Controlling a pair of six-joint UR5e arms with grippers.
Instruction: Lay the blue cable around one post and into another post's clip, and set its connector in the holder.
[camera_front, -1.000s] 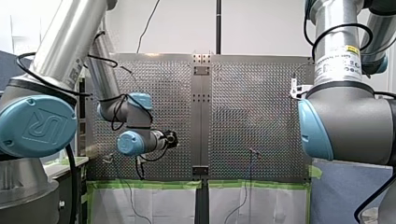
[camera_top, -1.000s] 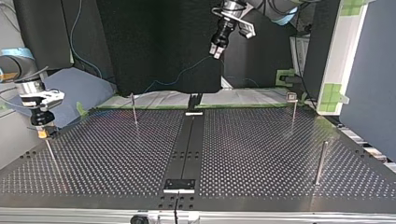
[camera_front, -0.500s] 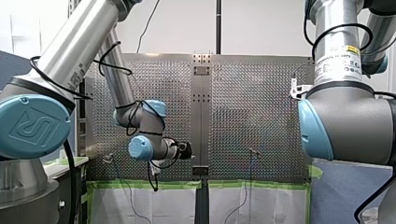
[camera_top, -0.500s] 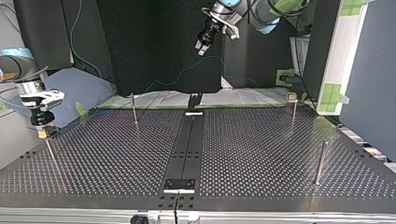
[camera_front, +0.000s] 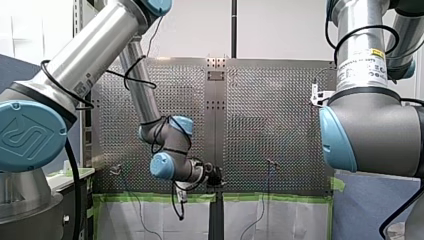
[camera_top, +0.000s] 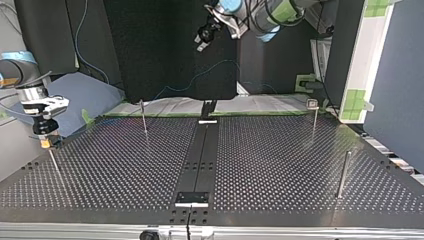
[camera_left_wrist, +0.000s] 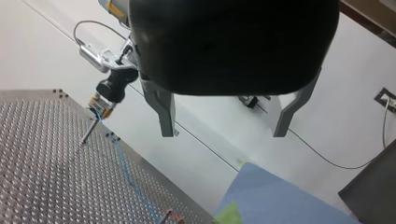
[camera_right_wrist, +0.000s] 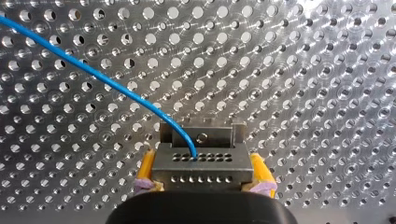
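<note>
Right gripper (camera_right_wrist: 201, 173) clamps the grey multi-hole connector block (camera_right_wrist: 201, 161) between yellow pads (camera_right_wrist: 146, 171); its thin blue cable (camera_right_wrist: 93, 74) trails over the perforated metal panel (camera_right_wrist: 303, 93). Left gripper (camera_left_wrist: 226, 126) hangs open, empty. Routing likely needs gentle, low tension.

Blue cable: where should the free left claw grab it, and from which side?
Probably the loose stretch of the blue cable beyond the post, where it hangs off the perforated panel's edge, clear of my right claw, which pinches the connector. Bring my open left claw down from above, fingers straddling the line.
</note>
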